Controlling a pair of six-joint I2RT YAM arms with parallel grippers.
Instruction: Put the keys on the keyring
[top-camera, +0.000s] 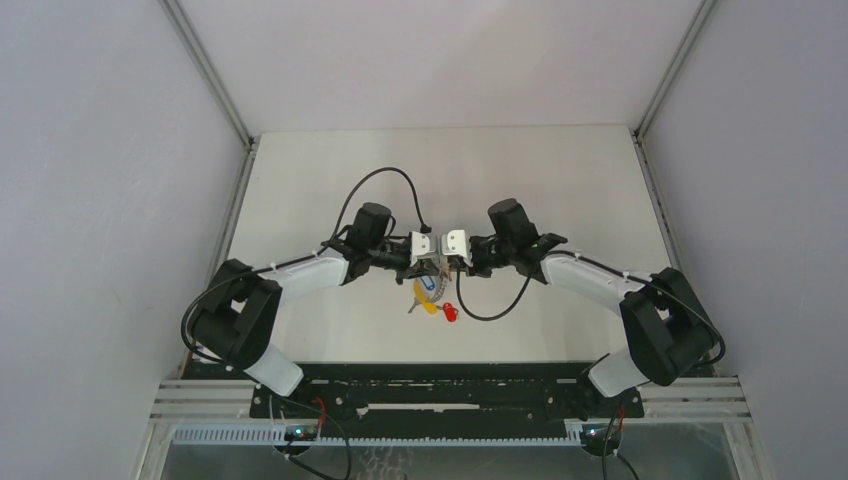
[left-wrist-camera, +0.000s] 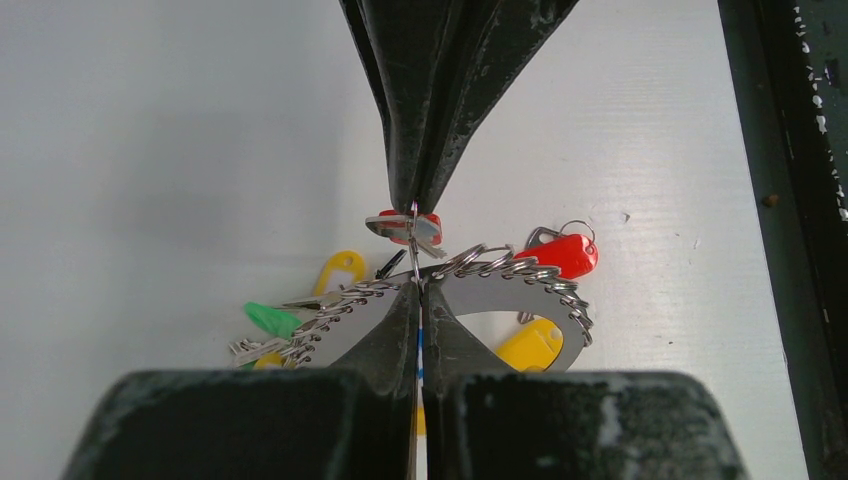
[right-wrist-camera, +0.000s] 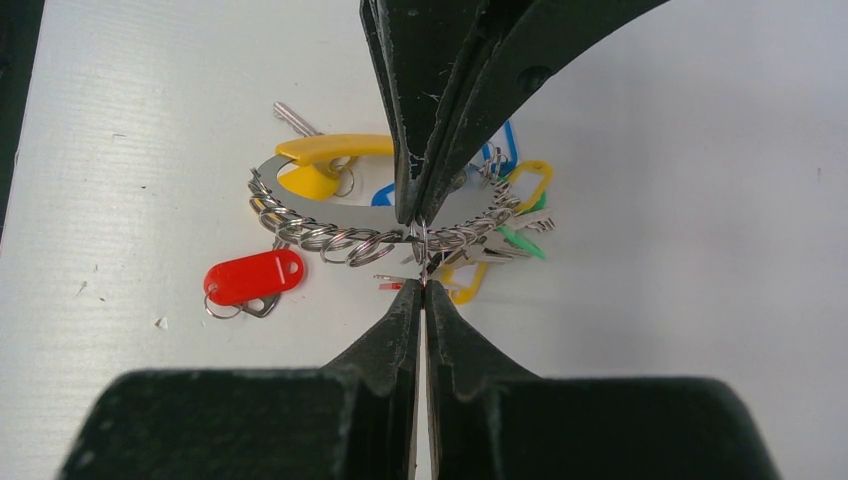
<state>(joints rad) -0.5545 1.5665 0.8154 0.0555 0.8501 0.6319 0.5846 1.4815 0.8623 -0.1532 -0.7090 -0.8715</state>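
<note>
The left gripper is clamped tight on the keyring rim. The right gripper pinches a red-tagged key at its tips, against the ring. Threading looks underway but unfinished. Another red key lies loose beside the jaws.

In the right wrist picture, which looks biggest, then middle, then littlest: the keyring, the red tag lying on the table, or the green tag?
1. the keyring, biggest by far
2. the red tag lying on the table
3. the green tag, littlest, though keys hide part of it
</note>
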